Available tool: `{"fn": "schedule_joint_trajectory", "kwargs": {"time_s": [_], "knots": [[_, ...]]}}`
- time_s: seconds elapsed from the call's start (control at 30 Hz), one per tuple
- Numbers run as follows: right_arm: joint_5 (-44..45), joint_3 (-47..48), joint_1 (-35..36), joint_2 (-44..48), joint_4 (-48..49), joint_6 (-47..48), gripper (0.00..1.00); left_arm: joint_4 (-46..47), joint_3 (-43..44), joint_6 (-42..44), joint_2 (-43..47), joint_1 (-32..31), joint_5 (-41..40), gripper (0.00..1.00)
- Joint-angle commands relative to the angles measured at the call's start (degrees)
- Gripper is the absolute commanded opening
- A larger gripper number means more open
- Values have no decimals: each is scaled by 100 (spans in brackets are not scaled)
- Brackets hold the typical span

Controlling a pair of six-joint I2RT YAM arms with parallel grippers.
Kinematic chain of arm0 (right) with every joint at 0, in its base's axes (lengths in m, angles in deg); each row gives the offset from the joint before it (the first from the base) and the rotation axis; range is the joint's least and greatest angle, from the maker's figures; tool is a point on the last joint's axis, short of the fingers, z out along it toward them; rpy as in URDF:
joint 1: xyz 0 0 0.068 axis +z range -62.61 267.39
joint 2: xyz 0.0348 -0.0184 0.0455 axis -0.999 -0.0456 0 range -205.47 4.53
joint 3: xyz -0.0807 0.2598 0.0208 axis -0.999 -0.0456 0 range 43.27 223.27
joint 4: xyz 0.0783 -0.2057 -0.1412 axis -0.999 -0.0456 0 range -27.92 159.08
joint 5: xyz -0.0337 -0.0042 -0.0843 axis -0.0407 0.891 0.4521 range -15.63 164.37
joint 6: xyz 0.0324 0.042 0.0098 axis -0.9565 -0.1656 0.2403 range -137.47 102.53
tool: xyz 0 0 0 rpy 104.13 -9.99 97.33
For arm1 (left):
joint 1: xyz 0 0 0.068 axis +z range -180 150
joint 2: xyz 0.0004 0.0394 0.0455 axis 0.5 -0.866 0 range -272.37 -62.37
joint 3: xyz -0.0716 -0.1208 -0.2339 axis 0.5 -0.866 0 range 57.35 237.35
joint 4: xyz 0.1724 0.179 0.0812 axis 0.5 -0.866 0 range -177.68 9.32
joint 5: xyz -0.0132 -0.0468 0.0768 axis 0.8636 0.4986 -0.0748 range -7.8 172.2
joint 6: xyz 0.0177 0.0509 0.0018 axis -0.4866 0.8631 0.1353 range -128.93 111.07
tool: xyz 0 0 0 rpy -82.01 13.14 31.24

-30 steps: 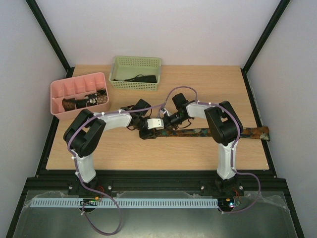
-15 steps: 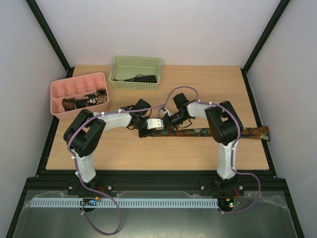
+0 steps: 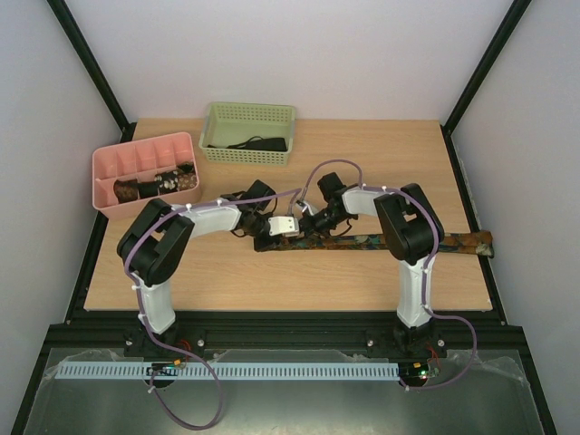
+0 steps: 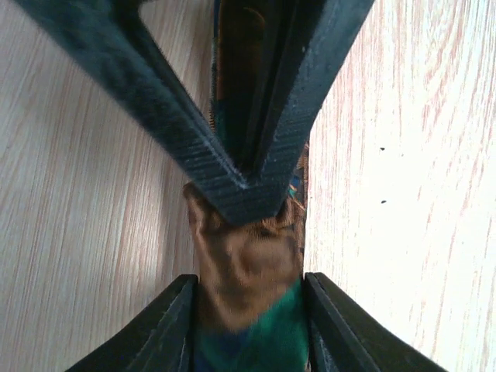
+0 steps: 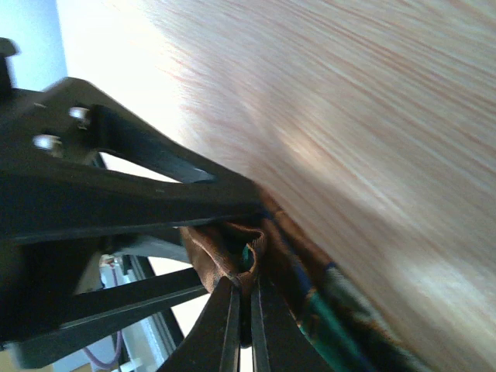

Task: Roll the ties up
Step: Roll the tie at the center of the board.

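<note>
A long tie [image 3: 353, 241], dark brown with mottled orange and green, lies flat across the table from the middle to the right edge. Both grippers meet at its left end. My left gripper [image 3: 276, 233] is closed around the end's width; the left wrist view shows brown and green fabric [image 4: 244, 263] filling the gap of my left gripper [image 4: 249, 280]. My right gripper [image 3: 304, 227] is shut on a raised fold of the tie [image 5: 225, 256], pinched in my right gripper [image 5: 244, 284]. Its fingers [image 4: 294, 116] form a V above the fabric in the left wrist view.
A pink divided tray [image 3: 109, 163] at the far left holds rolled ties [image 3: 154, 186]. A green basket [image 3: 217, 122] at the back holds a dark tie [image 3: 258, 143]. The tie's wide end reaches the table's right edge [image 3: 485, 243].
Both grippers have hardly moved, still at the tie's left end. The rest of the tie has not moved.
</note>
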Motion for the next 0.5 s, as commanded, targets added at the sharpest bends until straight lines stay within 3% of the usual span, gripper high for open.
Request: {"fn": "schedule_joint_trajectory", "kwargs": {"time_s": [0.0,0.17,0.27,0.47], "knots": [[422,-71,-25,-359,-419,269,1,-4,-165,89,292,134,371,45],[565,-178,-42,-439,-419,340,1,105,-339,262,475,187,491,63],[597,-236,-64,-444,-404,372,1,322,-461,264,657,198,611,68],[630,-297,-134,-435,-523,519,2,1381,-464,-1003,979,426,1613,71]]}}
